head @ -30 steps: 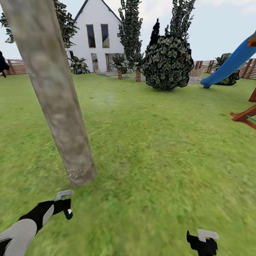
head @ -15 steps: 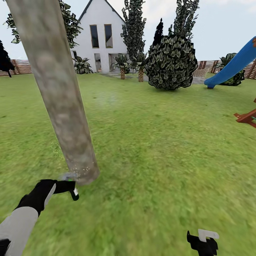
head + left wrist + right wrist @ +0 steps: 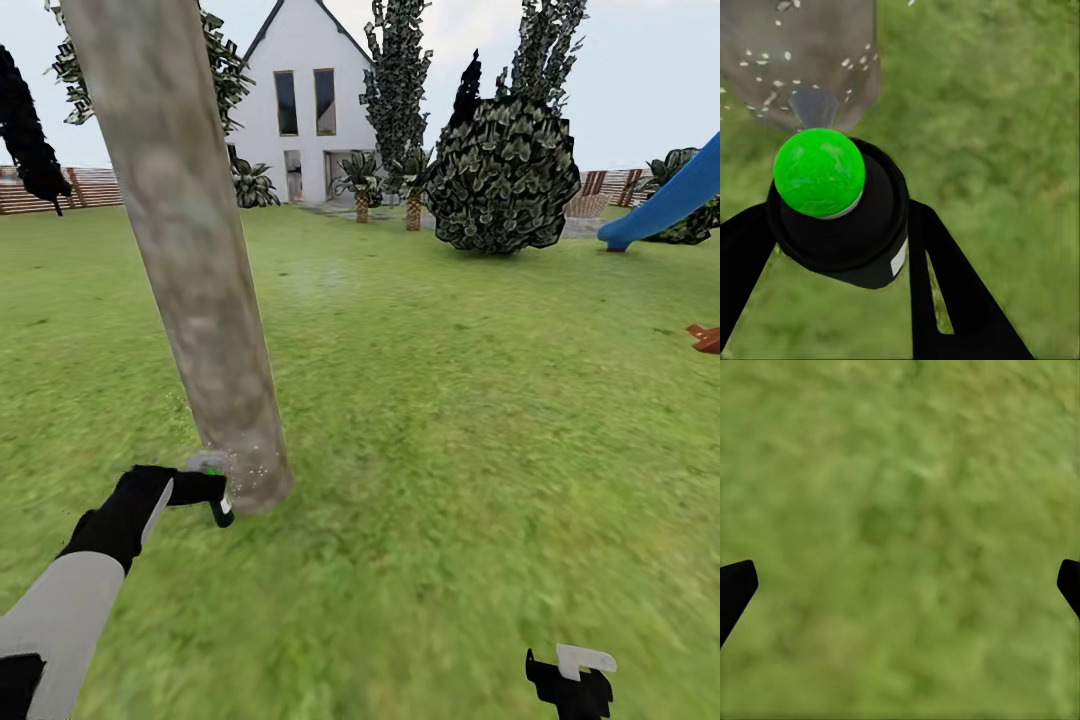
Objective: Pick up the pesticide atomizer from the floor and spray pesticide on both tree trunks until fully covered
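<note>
Nearest the robot, the right gripper (image 3: 570,678) hangs over bare lawn (image 3: 480,420) well to the right of the tree trunk (image 3: 195,270), its fingers spread wide with nothing between them, while the left gripper (image 3: 205,492) is closed around the atomizer (image 3: 836,206), whose green-capped nozzle sits just beside the trunk's foot, where pale droplets speckle the bark. To do this step well, the nozzle should probably be kept aimed at the trunk and swept upward and around it, since only the base looks wetted. Beyond the trunk stand a round bush (image 3: 505,180), a blue slide (image 3: 665,200) and a white house (image 3: 310,110); no legible writing appears, the atomizer's small white label being unreadable.
</note>
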You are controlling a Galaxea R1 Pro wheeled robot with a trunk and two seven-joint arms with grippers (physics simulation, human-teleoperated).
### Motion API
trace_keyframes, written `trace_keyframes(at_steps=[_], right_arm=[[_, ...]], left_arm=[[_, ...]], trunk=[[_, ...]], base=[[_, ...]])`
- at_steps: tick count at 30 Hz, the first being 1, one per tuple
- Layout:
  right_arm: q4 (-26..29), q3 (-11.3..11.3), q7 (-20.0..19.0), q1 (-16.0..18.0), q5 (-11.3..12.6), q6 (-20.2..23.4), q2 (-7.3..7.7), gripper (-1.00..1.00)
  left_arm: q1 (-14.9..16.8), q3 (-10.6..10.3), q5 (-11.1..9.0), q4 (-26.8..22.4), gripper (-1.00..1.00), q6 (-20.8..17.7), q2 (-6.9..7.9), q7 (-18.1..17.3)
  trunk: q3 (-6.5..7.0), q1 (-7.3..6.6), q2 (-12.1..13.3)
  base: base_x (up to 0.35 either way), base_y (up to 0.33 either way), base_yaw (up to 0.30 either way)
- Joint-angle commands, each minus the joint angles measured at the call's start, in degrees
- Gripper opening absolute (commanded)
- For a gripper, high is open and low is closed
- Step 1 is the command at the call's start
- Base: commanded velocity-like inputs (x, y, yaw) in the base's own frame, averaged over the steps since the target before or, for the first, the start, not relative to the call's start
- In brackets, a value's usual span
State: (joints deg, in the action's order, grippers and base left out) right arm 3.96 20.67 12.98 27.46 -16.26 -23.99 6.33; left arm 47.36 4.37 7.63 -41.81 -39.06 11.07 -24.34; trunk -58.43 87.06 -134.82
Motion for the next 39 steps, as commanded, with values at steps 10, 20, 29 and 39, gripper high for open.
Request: trace_keyframes(at_steps=[10,20,29,39], right_arm=[[0.0,0.0,0.0,0.0,0.0,0.0,0.0,1.0],[0.0,0.0,0.0,0.0,0.0,0.0,0.0,1.0],[0.0,0.1,0.0,0.0,0.0,-0.1,0.31,1.0],[0.0,0.0,0.0,0.0,0.0,-0.1,0.18,1.0]], left_arm=[[0.7,-1.7,-0.3,-6.0,-1.0,-4.7,1.85,-0.2],[0.3,-1.5,-1.2,-12.0,-1.0,-9.6,6.95,-1.1],[0.1,-1.3,-1.2,-15.5,-1.0,-9.8,6.77,-1.1],[0.1,-1.3,-1.2,-15.5,-1.0,-9.8,6.69,-1.1]], trunk=[[0.0,0.0,0.0],[0.0,0.0,0.0],[0.0,0.0,0.0],[0.0,0.0,0.0]], base=[[0.0,0.0,0.0],[0.0,-0.003,0.121],[0.0,-0.241,0.004],[0.021,-0.271,0.0]])
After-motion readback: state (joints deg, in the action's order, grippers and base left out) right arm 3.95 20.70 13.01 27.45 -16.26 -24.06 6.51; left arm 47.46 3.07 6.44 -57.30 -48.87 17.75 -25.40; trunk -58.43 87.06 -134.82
